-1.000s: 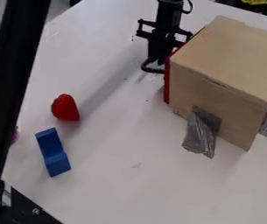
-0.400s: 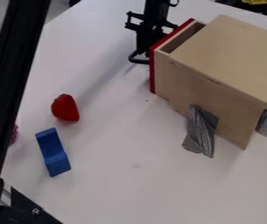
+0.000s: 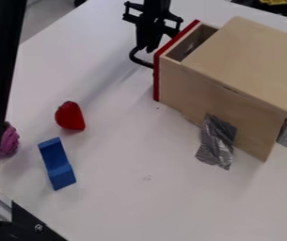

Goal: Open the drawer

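We observed the black gripper (image 3: pixel 149 49) near the upper edge, at the curved black handle (image 3: pixel 135 56) of the drawer (image 3: pixel 169 80). We could not tell its aperture. The drawer, partly out of its wooden box (image 3: pixel 249 61), lay just beside the gripper, red front (image 3: pixel 156 77) toward it.

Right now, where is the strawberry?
In the camera view, the red strawberry lies left of centre on the table, just above the blue block.

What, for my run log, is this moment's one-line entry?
drawer: partly open | hand: at handle | blue block, red toy: on table
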Motion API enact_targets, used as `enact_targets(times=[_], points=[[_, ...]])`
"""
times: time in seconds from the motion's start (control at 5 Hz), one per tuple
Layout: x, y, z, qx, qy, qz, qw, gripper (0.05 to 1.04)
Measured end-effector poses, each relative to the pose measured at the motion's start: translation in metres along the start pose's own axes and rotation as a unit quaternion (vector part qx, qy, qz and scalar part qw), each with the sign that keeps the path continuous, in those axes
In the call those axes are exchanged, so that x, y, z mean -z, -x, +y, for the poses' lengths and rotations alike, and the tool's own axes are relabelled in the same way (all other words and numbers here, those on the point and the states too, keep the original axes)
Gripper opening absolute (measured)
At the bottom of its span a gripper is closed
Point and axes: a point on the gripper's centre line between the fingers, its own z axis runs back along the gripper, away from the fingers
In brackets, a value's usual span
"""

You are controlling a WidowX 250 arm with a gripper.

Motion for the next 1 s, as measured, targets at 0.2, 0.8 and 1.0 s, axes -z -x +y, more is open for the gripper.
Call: enact_targets(times=[0.2,0.8,1.0], points=[[-0.002,0.011,0.004,0.001,-0.012,0.014,0.9998,0.128],[-0.002,0.026,0.013,-0.007,-0.017,0.024,0.9995,0.123],[0.000,0.028,0.021,-0.017,-0.015,0.028,0.9993,0.123]])
